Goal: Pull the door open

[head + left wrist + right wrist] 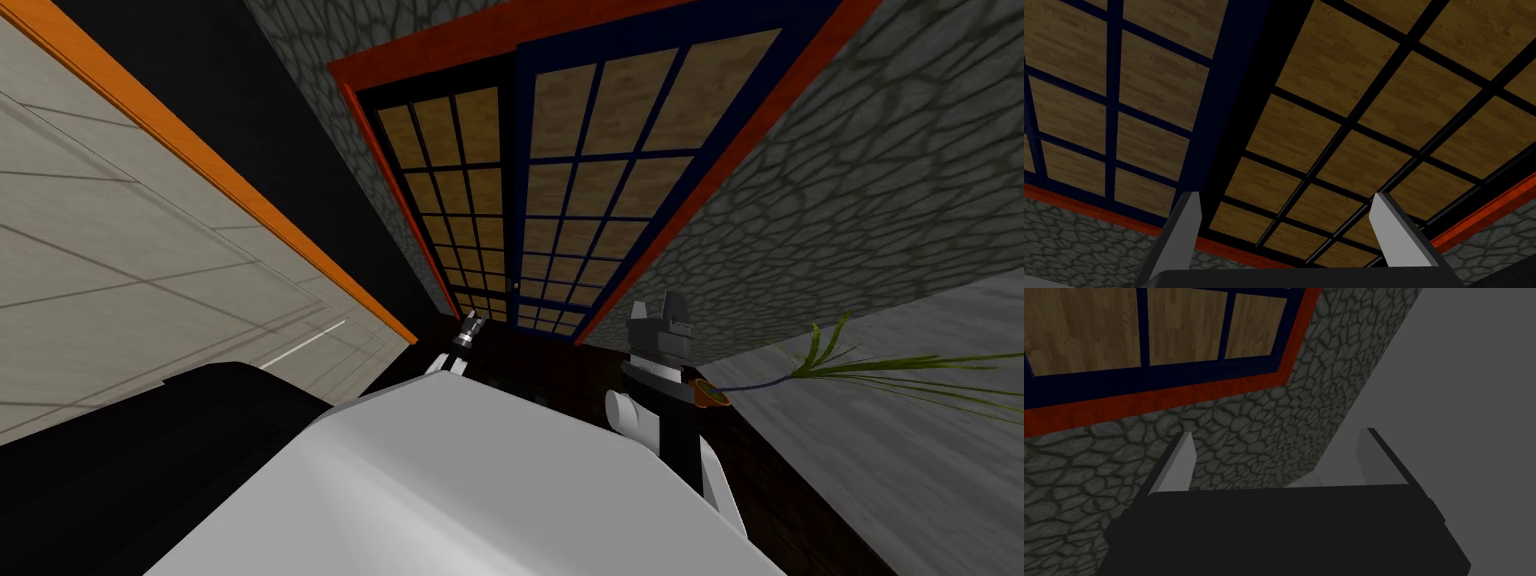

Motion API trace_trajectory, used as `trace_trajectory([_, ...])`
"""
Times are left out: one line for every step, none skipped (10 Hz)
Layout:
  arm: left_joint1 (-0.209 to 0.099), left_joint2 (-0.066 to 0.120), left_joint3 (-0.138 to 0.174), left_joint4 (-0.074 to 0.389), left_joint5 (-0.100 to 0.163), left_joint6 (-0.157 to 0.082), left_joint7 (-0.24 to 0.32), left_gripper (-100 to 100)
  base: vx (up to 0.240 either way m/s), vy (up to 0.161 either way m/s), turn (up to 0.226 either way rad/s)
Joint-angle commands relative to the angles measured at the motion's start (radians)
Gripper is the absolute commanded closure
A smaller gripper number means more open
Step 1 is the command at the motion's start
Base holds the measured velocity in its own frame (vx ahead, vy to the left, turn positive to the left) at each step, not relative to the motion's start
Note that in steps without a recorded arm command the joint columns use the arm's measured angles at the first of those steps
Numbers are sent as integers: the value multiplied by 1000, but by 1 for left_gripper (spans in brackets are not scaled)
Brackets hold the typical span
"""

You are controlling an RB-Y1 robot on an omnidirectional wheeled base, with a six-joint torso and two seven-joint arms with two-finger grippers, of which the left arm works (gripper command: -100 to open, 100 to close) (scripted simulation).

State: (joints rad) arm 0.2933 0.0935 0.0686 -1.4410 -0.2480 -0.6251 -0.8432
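The door [560,180] runs off the top edge in the head view; beyond the left gripper [1285,196] its panes are cut on every side but the bottom. A speck on its middle stile is perhaps a handle [516,285], too small to tell. Near the right gripper [654,302], the arm half hides a plant pot [712,395].

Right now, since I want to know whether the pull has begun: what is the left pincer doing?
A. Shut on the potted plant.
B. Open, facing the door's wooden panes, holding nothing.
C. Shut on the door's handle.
B: the left pincer has its fingers wide apart, with nothing between them and the door beyond.
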Motion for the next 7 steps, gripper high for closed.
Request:
trace_trajectory([-11,-2,5,35,-6,-11,-31,-100,104,-23,35])
trace_trajectory([-17,-4,8,55,-10,-17,-49,-100,88,-23,37])
trace_trajectory([-23,-6,11,75,-14,-23,-66,-100,88,-31,35])
trace_trajectory([-30,-8,14,95,-18,-29,-84,-100,109,-20,44])
trace_trajectory([-35,-10,17,114,-22,-35,-101,-100,105,-10,31])
trace_trajectory([-41,-13,19,133,-25,-41,-118,-100,92,-10,34])
trace_trajectory([-47,-16,22,152,-29,-46,-134,-100,88,-35,29])
